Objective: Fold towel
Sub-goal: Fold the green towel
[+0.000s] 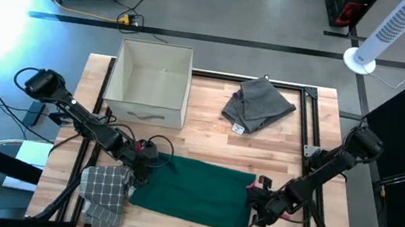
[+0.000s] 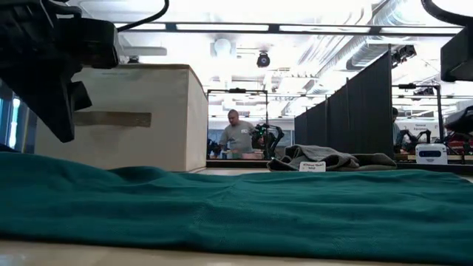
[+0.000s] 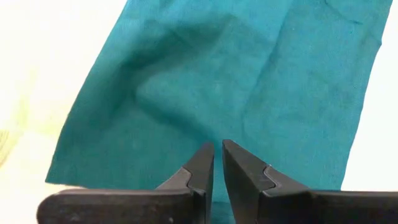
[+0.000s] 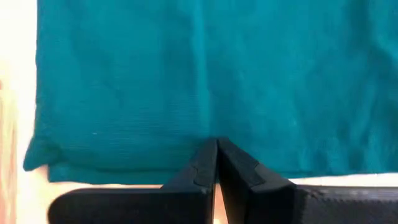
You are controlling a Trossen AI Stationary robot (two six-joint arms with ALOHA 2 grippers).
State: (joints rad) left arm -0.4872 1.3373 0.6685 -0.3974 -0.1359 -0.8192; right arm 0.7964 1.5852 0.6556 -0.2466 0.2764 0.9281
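A dark green towel (image 1: pixel 192 194) lies spread flat on the wooden table near its front edge, its long side running left to right. My left gripper (image 1: pixel 145 158) is at the towel's left end. In the left wrist view its fingers (image 3: pixel 217 149) are shut to a thin slit over the cloth (image 3: pixel 236 74). My right gripper (image 1: pixel 253 206) is at the towel's right end. In the right wrist view it is shut (image 4: pixel 216 144), its tips just past the towel's edge (image 4: pixel 155 171). My left gripper points over the towel's left end (image 3: pixel 211 124), which lies flat with a few shallow wrinkles; I cannot tell whether the tips touch it. My right gripper's shut tips lie over the towel's right edge (image 4: pixel 217 134), which lies flat on the table; whether they touch it, I cannot tell.
A cream open box (image 1: pixel 150 81) stands at the far left of the table. A crumpled grey cloth (image 1: pixel 258 105) lies at the far right. A checked grey cloth (image 1: pixel 104 191) lies by the near left corner, beside the towel. Bare wood shows between the towel and the box.
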